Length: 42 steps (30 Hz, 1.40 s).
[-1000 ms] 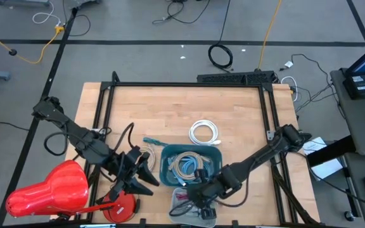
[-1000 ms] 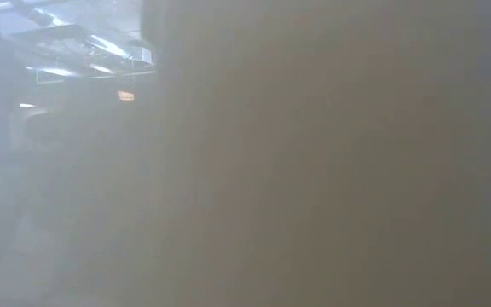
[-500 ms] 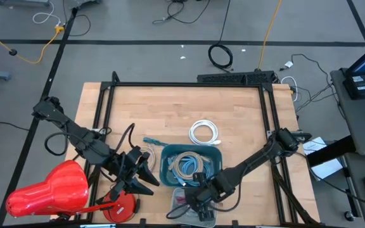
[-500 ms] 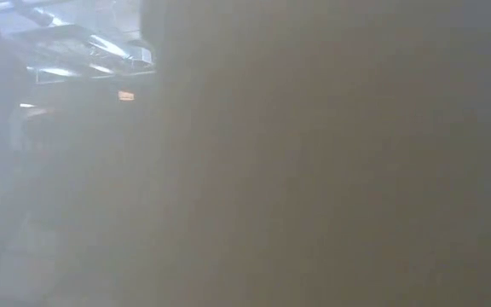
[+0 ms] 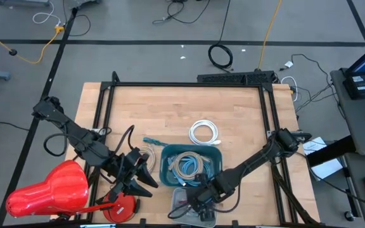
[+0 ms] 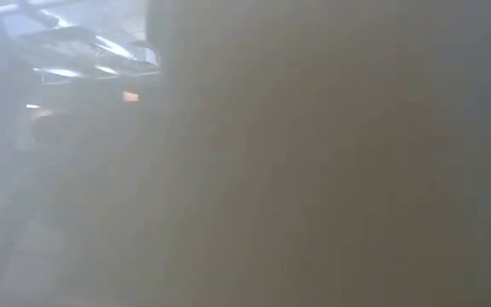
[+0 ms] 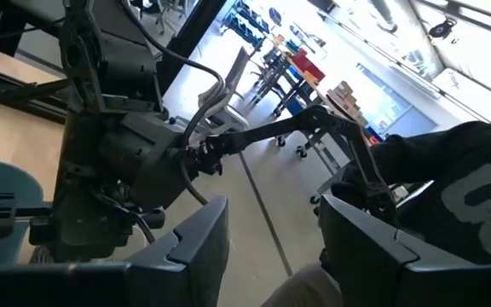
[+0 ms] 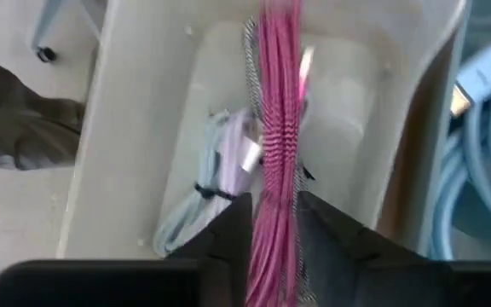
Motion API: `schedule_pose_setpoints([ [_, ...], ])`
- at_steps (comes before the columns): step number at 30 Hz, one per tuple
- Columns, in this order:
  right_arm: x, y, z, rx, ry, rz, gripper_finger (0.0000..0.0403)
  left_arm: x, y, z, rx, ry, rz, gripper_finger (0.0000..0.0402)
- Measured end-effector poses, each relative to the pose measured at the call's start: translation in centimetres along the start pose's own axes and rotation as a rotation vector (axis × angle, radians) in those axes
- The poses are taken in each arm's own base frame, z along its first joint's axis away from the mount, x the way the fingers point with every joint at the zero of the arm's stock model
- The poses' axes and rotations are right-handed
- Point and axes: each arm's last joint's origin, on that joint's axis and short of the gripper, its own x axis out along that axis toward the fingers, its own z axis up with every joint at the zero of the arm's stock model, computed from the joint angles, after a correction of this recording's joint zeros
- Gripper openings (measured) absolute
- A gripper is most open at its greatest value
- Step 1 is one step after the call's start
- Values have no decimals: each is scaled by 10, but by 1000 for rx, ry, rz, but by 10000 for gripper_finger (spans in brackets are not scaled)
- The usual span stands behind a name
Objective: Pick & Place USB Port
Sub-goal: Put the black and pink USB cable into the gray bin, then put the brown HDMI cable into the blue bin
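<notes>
Right tool (image 8: 273,234) hangs directly over the pale tray (image 8: 135,128) at the near edge of the worktop (image 5: 170,107), its two dark fingers (image 8: 228,243) straddling a bundled pink USB cable (image 8: 278,111); the cable runs between the pads, but whether they pinch it or have just let go I cannot tell. It sits there, I judge, because the tray is the drop spot: a smooth, shallow, rounded plastic trough that already cradles a coiled pale-blue cable (image 8: 216,183) with a silvery plug. The pink cable looks braided and ribbed, stiff enough to stay in a tight hank. Just beyond, the teal bin (image 5: 170,155) holds a loose tangle of light cables, likely the supply. Left tool (image 7: 267,247) waits beside that bin, fingers apart and holding nothing, out of the way. Farther back, a white coiled cable (image 5: 204,132) lies on the bare wooden planks. Low view shows only blur.
</notes>
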Motion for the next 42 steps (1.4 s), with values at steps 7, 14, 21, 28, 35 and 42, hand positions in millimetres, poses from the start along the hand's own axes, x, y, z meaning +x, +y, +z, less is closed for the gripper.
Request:
schedule_pose_setpoints([
  [7,0,2,5,-2,-51,28,141,0,-1,-1,-10,1,-2,189],
  [14,-3,1,9,10,-77,40,154,0,-4,-4,-9,-2,2,188],
  [21,-38,2,32,47,-298,148,149,0,-1,-1,-12,-36,43,188],
  [28,-88,-6,47,58,-503,196,141,-1,8,-2,-60,-26,133,188],
  [35,-129,-9,43,67,-601,151,141,-22,44,-33,-225,233,600,172],
  [42,-153,-11,38,90,-676,83,141,-56,71,-62,-289,444,1063,146],
])
